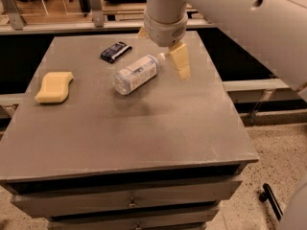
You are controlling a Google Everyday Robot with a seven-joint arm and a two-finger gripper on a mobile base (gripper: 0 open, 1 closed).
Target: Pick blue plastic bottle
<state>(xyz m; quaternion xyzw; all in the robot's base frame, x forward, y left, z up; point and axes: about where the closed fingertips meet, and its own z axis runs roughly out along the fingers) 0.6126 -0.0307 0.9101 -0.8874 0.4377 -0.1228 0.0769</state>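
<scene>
Clear plastic, the blue-and-white-labelled bottle [136, 74] lies sideways far-centre on the grey table [144, 133], and we risk our empty, wide-open gripper [165, 49], hovering at its cap, knocking it rolling.

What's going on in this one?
A one-armed robot is going for the small clear plastic bottle with the pale blue label, which lies on its side on the grey table, its white cap pointing toward the arm. The pincer hangs just beside the cap end and is not holding the bottle yet. A yellow sponge sits at the left and a dark blue wrapped packet lies behind the bottle, both well apart from the arm.
</scene>
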